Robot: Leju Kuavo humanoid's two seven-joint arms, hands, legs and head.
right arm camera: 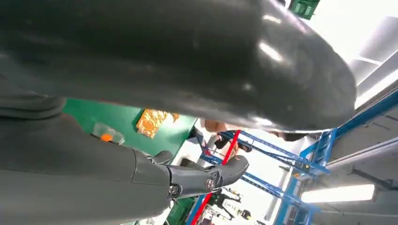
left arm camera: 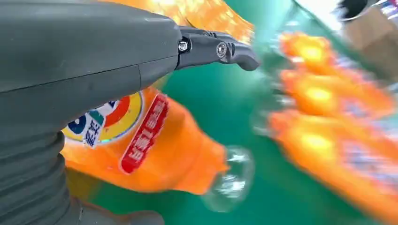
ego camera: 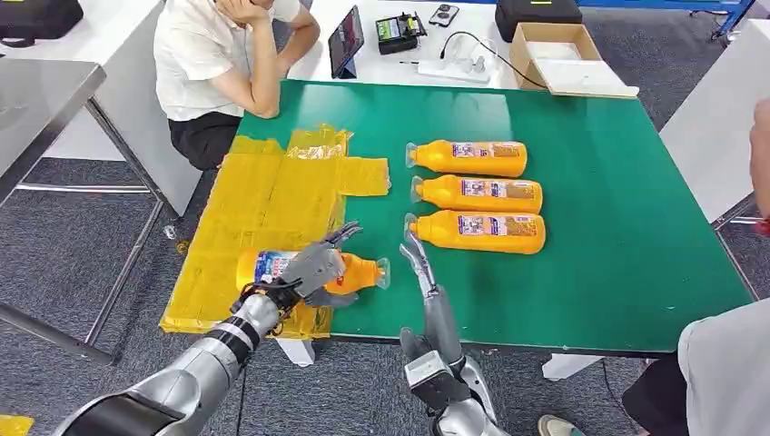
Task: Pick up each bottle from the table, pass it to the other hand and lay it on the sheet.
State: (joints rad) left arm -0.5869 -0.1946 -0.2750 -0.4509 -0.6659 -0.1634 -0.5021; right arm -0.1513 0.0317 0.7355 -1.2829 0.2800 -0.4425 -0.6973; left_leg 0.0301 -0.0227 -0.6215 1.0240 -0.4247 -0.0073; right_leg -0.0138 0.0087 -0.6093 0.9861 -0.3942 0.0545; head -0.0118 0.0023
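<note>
Left hand (ego camera: 313,271) is open over an orange plastic drink bottle with a clear cap (ego camera: 359,272), fingers spread over its middle. That bottle is lying on its side across the near edge of the crinkled yellow plastic sheet (ego camera: 268,200), its cap end reaching past the sheet onto the green table mat (ego camera: 599,263). In the left wrist view its label (left arm camera: 112,119) is showing a round blue, red and yellow logo and a red band of white characters, too blurred to read. Right hand (ego camera: 419,259) is standing just beside the cap, away from the sheet, fingers straight and apart, holding nothing. Three more orange bottles (ego camera: 477,193) are lying in a row farther from the sheet, their labels illegible.
</note>
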